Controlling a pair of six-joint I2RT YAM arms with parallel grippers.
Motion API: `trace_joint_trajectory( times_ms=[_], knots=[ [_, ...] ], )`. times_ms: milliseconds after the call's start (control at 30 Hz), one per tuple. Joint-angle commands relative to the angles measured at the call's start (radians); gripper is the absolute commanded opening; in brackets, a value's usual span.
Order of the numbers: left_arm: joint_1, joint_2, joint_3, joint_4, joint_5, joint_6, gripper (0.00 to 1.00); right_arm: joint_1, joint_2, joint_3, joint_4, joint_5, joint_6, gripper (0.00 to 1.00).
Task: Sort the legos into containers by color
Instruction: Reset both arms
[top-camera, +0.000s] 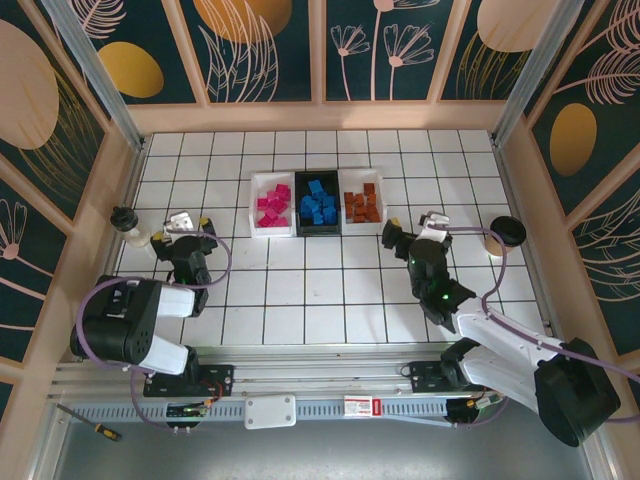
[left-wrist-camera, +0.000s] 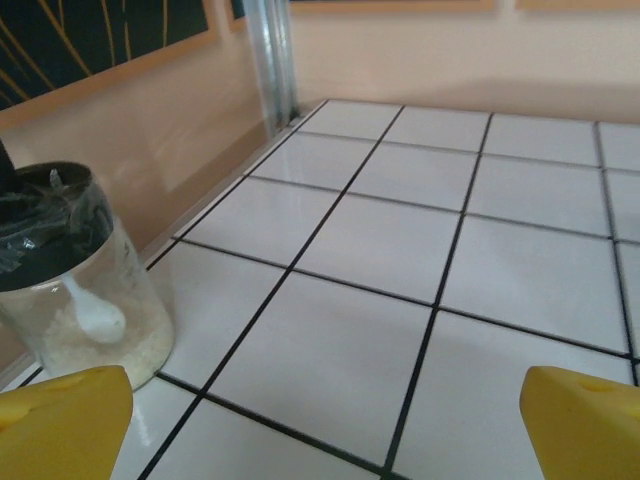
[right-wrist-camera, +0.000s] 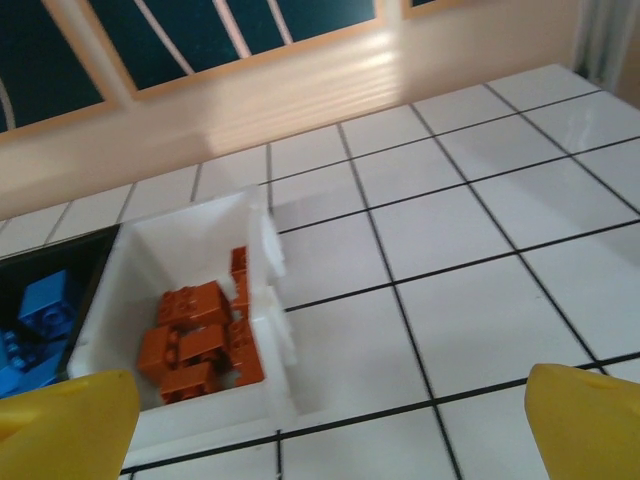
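Three containers stand in a row at the back middle of the table. The left white tray (top-camera: 256, 206) holds magenta legos (top-camera: 273, 206), the black tray (top-camera: 300, 225) holds blue legos (top-camera: 320, 202), and the right white tray (top-camera: 382, 200) holds orange legos (top-camera: 362, 206). My left gripper (top-camera: 190, 222) is open over bare tiles at the left, its yellow fingertips (left-wrist-camera: 60, 420) wide apart with nothing between them. My right gripper (top-camera: 412, 228) is open just right of the orange tray (right-wrist-camera: 190, 240). Orange legos (right-wrist-camera: 195, 340) and blue legos (right-wrist-camera: 35, 320) lie ahead of it on the left.
A small white bottle with a black cap (top-camera: 126, 226) stands by the left wall, close to the left gripper (left-wrist-camera: 325, 430), and appears as a bottle (left-wrist-camera: 75, 290). A paper cup with a dark lid (top-camera: 505, 233) stands near the right wall. Wooden walls ring the tiled floor.
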Motion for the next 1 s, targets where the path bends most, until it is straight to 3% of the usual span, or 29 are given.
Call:
trace_joint_trajectory(
  times_ms=[0,67,133,200,400,567,767,967],
  knots=[
    [0.037,-0.002,-0.045,0.228,0.153,0.014,0.99,-0.039,-0.013,-0.010,0.059,0.083,-0.003,0.99],
    [0.052,0.084,-0.107,0.461,0.234,0.044,0.99,-0.109,-0.017,-0.021,0.084,0.082,-0.046,0.99],
    [0.053,0.026,-0.042,0.223,0.177,0.009,0.99,-0.157,-0.018,-0.059,0.172,0.072,-0.144,0.99],
    [0.055,0.065,-0.037,0.286,0.140,-0.004,0.99,-0.206,-0.009,-0.102,0.258,0.029,-0.212,0.99],
    [0.056,0.050,-0.029,0.243,0.137,-0.008,0.99,-0.362,0.114,-0.175,0.576,-0.094,-0.338,0.99],
    [0.055,0.049,-0.028,0.244,0.138,-0.006,0.99,-0.492,0.343,-0.152,0.719,-0.238,-0.324,0.99],
    [0.055,0.049,-0.028,0.243,0.139,-0.006,0.99,-0.528,0.543,-0.120,0.882,-0.352,-0.340,0.99],
    [0.055,0.050,-0.027,0.240,0.138,-0.008,0.99,-0.644,0.568,-0.110,0.871,-0.572,-0.265,0.99]
  ],
)
